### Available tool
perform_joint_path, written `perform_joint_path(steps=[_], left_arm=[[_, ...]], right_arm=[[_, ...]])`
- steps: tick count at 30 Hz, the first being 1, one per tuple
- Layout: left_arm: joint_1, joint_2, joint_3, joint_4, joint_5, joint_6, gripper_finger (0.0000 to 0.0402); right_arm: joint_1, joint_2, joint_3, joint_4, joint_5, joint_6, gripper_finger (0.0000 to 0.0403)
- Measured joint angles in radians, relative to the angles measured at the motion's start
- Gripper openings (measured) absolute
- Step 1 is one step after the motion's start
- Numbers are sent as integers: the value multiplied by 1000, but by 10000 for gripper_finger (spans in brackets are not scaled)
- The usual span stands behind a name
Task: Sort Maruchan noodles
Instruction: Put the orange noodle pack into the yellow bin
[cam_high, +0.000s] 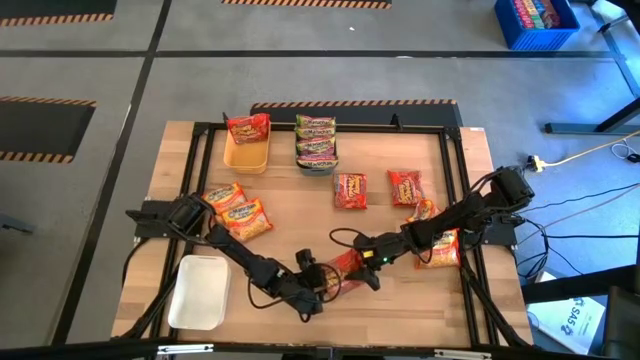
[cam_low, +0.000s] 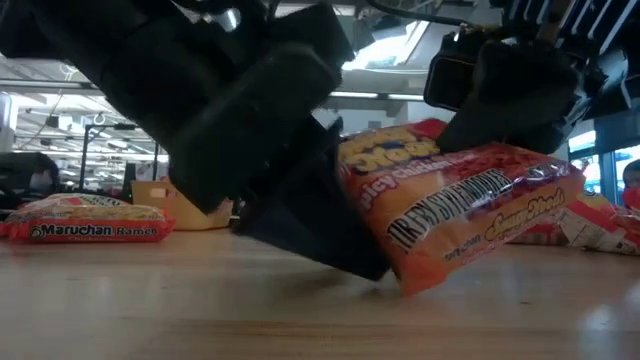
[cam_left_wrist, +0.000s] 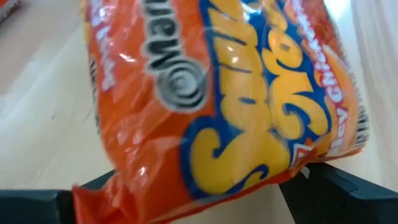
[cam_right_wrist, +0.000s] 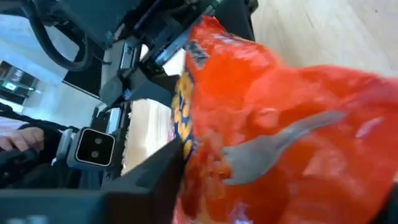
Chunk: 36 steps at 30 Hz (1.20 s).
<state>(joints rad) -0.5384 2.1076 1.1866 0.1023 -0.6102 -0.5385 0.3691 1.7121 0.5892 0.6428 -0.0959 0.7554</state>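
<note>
Passing an orange Maruchan packet (cam_high: 345, 268) between my wide left end effector (cam_high: 322, 287) and closing right end effector (cam_high: 362, 262); next, left must grip.

both grippers meet at red packet (cam_high: 343, 266) | table (cam_high: 400, 300) front centre

— What do the robot's arms look like?
— Both are black and made of chunky blocks joined together. Thin black cables loop along them.
— Anything bright?
— A tiny green light glows on the right arm (cam_high: 383, 256). The left arm's wrist (cam_right_wrist: 94, 147) has a small grey camera box.
</note>
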Motion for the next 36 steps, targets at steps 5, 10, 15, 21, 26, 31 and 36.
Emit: perform_joint_path(steps=[5,10,15,21,26,31,36], left_arm=[[-24,-63,-1,-98,2,-2,277],[-53,-157,3,-211,-27,-19,277],[-54,-221,0,-271,-34,35,277],[9,-332,1,-278,5,146,277],[81,-407,1,-277,23,230,277],[130,-426,1,-275,38,286,277],[184,-395,2,-284,82,287,277]], right_arm=[[1,-3,1,3,-2,-50,106],[-4,-36,0,-47,38,-149,93],[-4,-76,-2,-92,165,-276,104],[-4,-83,-2,-79,271,-502,91],[-3,-83,-1,-52,339,-640,95],[-4,-83,-1,-18,401,-738,96],[-20,-83,-1,18,399,-788,94]])
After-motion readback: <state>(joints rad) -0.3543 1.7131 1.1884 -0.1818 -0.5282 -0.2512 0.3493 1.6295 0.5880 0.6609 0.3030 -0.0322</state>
